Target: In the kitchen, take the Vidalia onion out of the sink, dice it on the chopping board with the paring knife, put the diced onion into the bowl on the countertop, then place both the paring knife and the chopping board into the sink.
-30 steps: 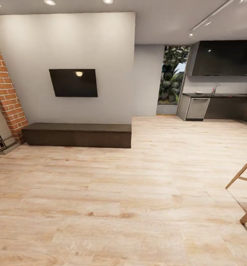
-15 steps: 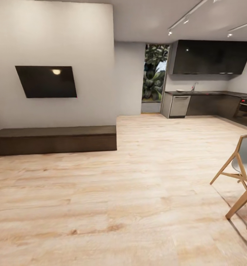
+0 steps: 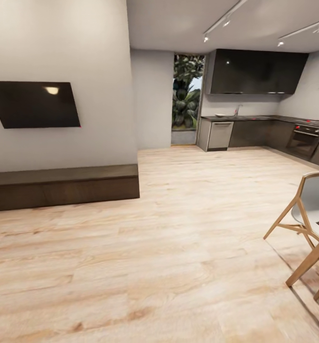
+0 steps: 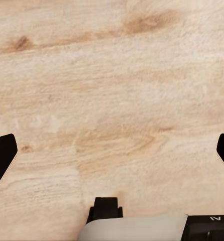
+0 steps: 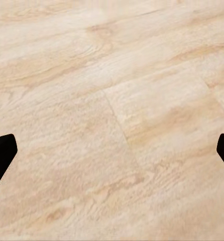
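Note:
The kitchen lies far off at the back right of the head view. Its dark countertop (image 3: 254, 117) runs over grey cabinets, and the thin faucet (image 3: 236, 110) marks the sink. A tiny white shape (image 3: 220, 115) beside it is too small to identify. The Vidalia onion, chopping board and paring knife are out of view at this distance. My left gripper (image 4: 112, 155) hangs open over bare wooden floor, its black fingertips (image 4: 1, 158) far apart with nothing between them. My right gripper (image 5: 112, 155) is likewise open above the floorboards, fingertips (image 5: 0, 153) spread wide.
A long dark bench (image 3: 59, 186) stands against the left wall under a wall-mounted screen (image 3: 35, 103). A wooden-legged chair (image 3: 307, 214) stands at the right, close by. An oven (image 3: 304, 140) sits in the right-hand cabinets. Wide wooden floor (image 3: 188, 228) leads toward the kitchen.
The whole head view has swung to the right: the brick pillar has left the picture, the kitchen sits nearer the middle, and the oven and more of the chair have come into sight.

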Controlling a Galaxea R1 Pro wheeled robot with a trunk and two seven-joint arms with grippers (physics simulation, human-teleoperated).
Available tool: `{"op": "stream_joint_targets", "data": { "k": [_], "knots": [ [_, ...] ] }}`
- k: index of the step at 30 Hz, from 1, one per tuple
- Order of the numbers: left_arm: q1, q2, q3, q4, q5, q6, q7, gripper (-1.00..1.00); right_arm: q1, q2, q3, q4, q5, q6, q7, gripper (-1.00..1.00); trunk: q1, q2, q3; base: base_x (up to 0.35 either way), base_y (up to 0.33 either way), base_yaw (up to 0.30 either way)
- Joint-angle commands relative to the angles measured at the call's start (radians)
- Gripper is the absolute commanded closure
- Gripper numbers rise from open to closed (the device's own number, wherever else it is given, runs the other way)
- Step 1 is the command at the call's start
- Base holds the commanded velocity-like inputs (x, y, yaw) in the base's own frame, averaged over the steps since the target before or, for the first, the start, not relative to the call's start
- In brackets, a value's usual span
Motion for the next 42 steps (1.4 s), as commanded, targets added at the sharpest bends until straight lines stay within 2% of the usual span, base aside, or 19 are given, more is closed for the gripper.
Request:
{"op": "stream_joint_targets", "data": {
  "k": [1,23,35,42],
  "knots": [
    [0.0,0.0,0.0,0.0,0.0,-0.002,0.0,-1.0,0.0,0.001,-0.002,0.0,-0.002,-0.003,0.001,-1.0,0.001,0.0,-0.001,0.324,0.0,-0.011],
    [0.0,-0.001,0.0,0.0,0.0,-0.002,0.0,-1.0,0.0,0.002,-0.002,0.0,-0.002,-0.005,0.001,-1.0,0.001,0.0,-0.001,0.333,0.0,-0.007],
    [0.0,0.001,0.001,-0.001,0.0,-0.002,0.0,-1.0,0.0,0.001,-0.002,0.0,-0.002,-0.004,0.001,-1.0,0.001,0.0,0.005,0.345,0.0,-0.228],
    [0.0,0.0,0.001,-0.001,0.0,-0.002,0.0,-1.0,0.0,0.002,-0.002,0.0,-0.001,-0.004,0.001,-1.0,0.001,0.0,0.006,0.345,0.0,-0.068]
  ]
}}
